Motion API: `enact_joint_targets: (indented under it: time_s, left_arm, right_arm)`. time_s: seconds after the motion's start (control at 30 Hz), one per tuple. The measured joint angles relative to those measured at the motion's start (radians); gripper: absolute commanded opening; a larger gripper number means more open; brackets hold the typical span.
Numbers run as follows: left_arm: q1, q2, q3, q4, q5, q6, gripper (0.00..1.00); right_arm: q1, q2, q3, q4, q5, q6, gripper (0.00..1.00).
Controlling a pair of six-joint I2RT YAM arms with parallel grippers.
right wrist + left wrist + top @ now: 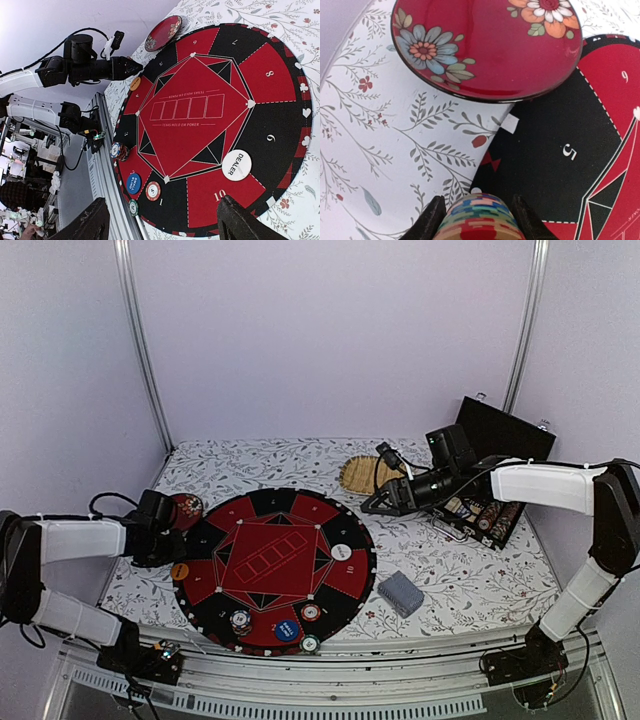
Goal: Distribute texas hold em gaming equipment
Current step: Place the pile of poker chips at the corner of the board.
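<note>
Left hand (477,220): low at mat (560,165) left edge, clamped on striped multicolour chip stack (480,207). Right hand (162,222): raised far right, spread apart, empty.

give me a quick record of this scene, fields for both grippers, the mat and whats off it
mat: round, red and black
left gripper: shut on chip stack, at the mat's left edge by red dish
right gripper: open, empty, near straw tray
on mat: dealer button, blue button, loose chips at near edge
off mat: card deck on right, open chip case far right
</note>
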Motion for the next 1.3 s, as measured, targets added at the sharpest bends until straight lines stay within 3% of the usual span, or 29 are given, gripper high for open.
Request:
enact_joint_targets:
  time_s: [0.3, 0.77, 1.3]
  left_arm:
    - [-0.074, -0.072, -0.004, -0.029, -0.027, -0.044, 0.00]
    - [0.074, 0.040, -0.043, 0.042, -0.069, -0.103, 0.00]
    - [0.034, 0.052, -0.016, 0.010, -0.122, -0.125, 0.00]
  right_arm:
    - [0.000, 0.000, 0.000, -0.024, 0.017, -0.033, 0.76]
    - [-0.002, 0.000, 0.000, -0.048, 0.032, -0.055, 0.76]
    - [-0.006, 0.000, 0.001, -0.064, 0.032, -0.072, 0.76]
